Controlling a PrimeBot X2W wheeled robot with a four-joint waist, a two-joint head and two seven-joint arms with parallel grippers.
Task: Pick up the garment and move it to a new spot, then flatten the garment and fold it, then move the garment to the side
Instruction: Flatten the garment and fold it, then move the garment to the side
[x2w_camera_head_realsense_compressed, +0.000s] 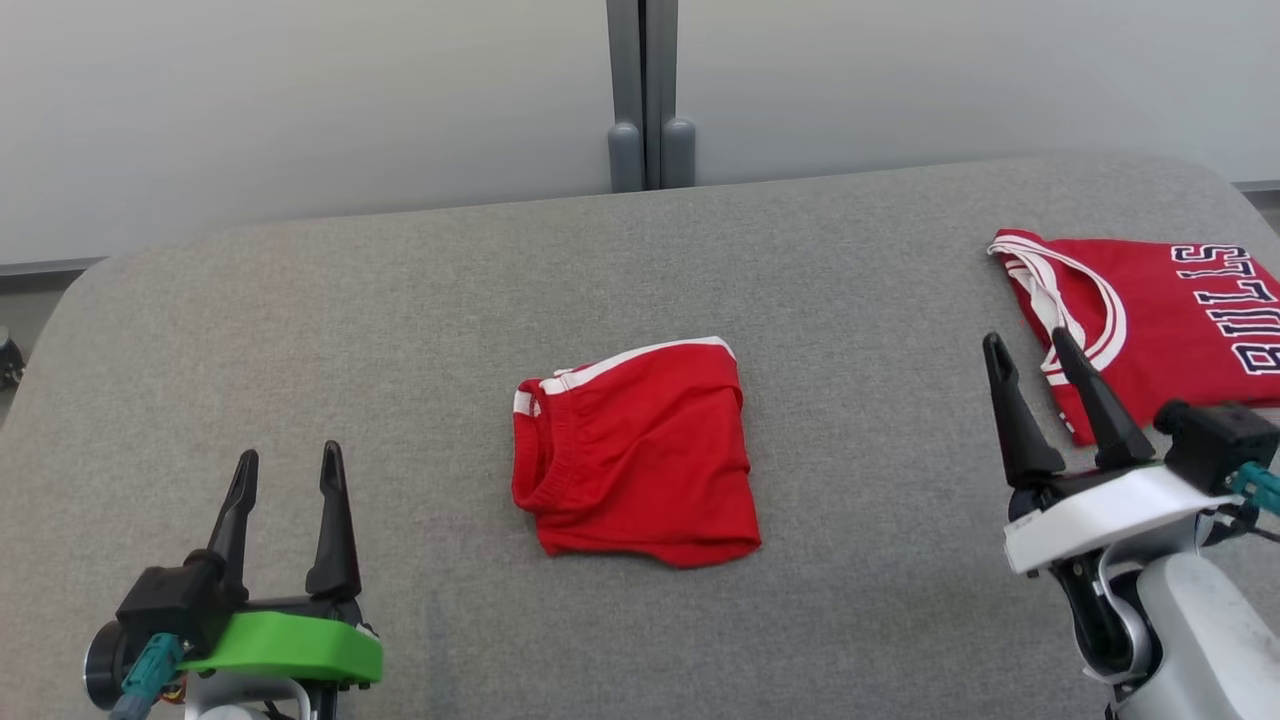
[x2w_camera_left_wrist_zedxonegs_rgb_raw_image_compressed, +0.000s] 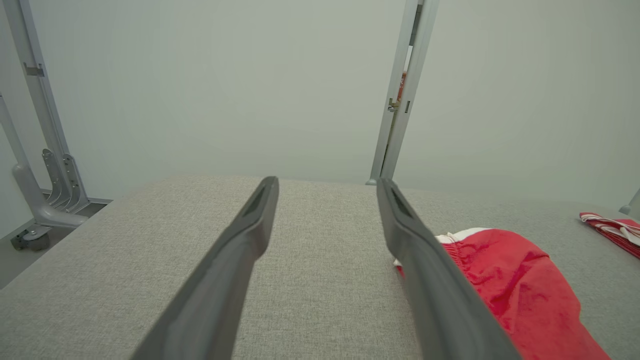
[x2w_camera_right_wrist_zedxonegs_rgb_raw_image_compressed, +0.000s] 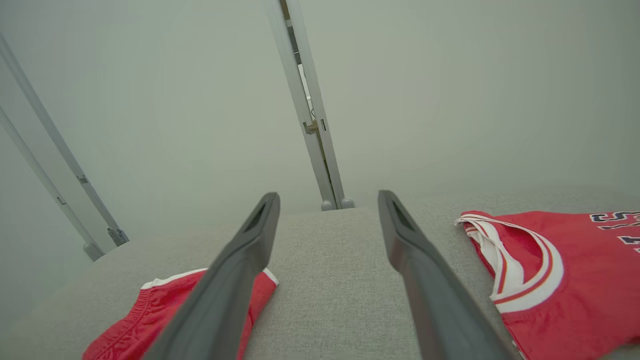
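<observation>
The red fabric shorts with white side trim lie in a compact, roughly square bundle at the middle of the grey fabric-covered surface, with the waistband toward the robot's left. A red basketball jersey with white trim and dark lettering lies folded flat at the right edge.

The left end effector hovers at the lower left, well apart from the shorts, its 2 fingers spread wide and holding nothing. The right end effector hangs just beside the jersey's near corner, also spread and empty.

The shorts' tidy shape fits 2 stages: a bundle waiting to be carried to a new spot, or a finished fold waiting to go to the side. In either case, a good grasp would likely pinch through every layer at 2 opposite edges, 1 arm on each. Both arms would then lift evenly so the layers don't slide apart. The right arm should swing clear of the jersey so it doesn't drag it.
</observation>
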